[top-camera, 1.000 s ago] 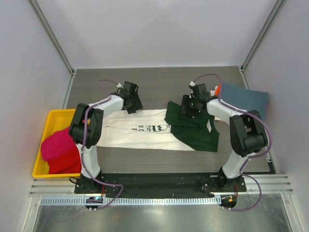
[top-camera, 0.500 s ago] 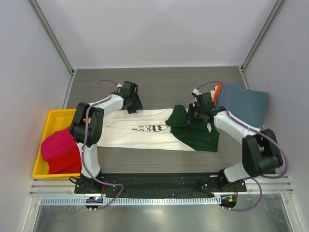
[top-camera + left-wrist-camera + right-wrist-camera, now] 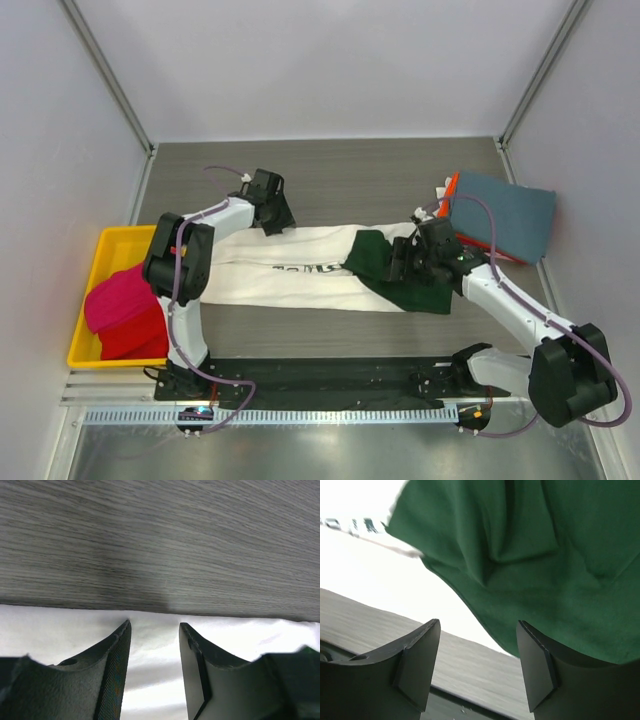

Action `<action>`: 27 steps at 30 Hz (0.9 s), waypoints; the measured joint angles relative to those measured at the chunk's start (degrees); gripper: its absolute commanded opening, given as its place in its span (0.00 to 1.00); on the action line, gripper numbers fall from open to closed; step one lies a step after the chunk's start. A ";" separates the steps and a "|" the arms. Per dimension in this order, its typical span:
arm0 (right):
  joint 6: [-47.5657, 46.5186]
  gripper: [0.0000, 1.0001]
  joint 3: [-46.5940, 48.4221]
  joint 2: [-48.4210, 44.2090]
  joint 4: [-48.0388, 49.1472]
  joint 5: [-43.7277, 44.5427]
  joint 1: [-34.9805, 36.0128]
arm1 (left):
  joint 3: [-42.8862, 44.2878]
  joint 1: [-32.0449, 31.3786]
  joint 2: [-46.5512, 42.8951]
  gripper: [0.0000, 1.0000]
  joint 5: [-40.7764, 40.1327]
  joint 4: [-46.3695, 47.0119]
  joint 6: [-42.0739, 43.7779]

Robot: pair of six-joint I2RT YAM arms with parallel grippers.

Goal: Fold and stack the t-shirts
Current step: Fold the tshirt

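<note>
Looked like a robotics lab test cell, not a home or shop. Plain white panel walls (image 3: pixel 330 70) w/ aluminium corner posts (image 3: pixel 110 75) boxed in a grey wood-grain surface (image 3: pixel 340 175) on 3 sides. The left arm (image 3: pixel 180 265) & right arm (image 3: pixel 510 300), white-and-black, were bolted to a black base plate (image 3: pixel 330 370) at the near edge. Purple cables (image 3: pixel 222 169) looped along them, and a slotted metal rail (image 3: pixel 320 415) ran across the front.
</note>
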 measured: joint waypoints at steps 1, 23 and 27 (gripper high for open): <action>-0.02 0.68 1.31 0.48 -0.13 0.44 -0.02 | -0.72 0.00 -0.42 0.45 -0.02 0.70 -0.02; -3.23 0.16 29.81 35.58 0.79 8.39 0.00 | -10.38 -10.21 -16.09 0.51 -11.23 8.50 3.15; -3.23 0.02 29.62 35.26 0.85 8.00 0.00 | -9.86 -12.72 -14.45 0.50 -10.12 9.31 3.28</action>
